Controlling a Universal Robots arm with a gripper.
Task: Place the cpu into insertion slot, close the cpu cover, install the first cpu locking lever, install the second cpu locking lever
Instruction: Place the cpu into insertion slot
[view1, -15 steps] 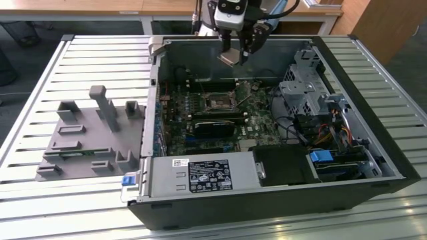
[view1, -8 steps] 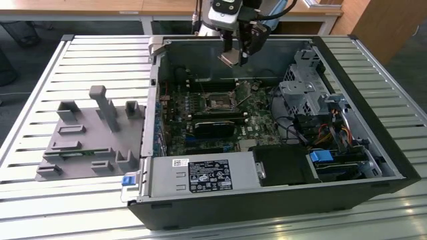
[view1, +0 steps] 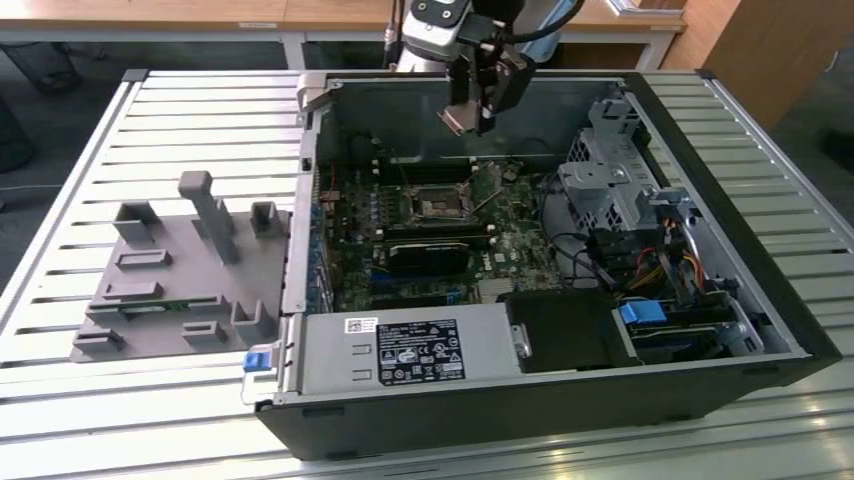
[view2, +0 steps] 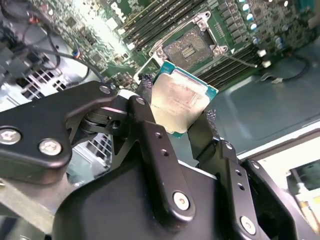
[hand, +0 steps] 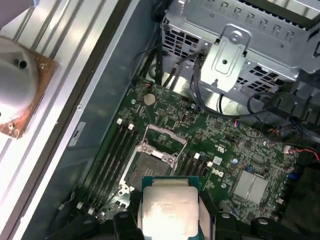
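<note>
The end effector (view1: 470, 118) was found closed on the cpu (view2: 182, 100), which was gripped at two opposite edges between the fingers (view2: 150, 135). The cpu was held in the air above the motherboard (hand: 225, 145), inside the open case (view1: 561, 410) set on the bench (view1: 200, 110). The slot (hand: 150, 169) was observed unfilled below, apart from the cpu, with the cover (hand: 165, 135) raised off it.

You hold a dull silver-grey cpu (view2: 182, 100), green-rimmed, in your black pincer (view2: 177, 107); beneath the pincer, the motherboard (hand: 225, 135) is green, its insertion slot (view2: 192, 47) dark with silver edging, the cpu cover (hand: 167, 131) beside it silvery.
</note>
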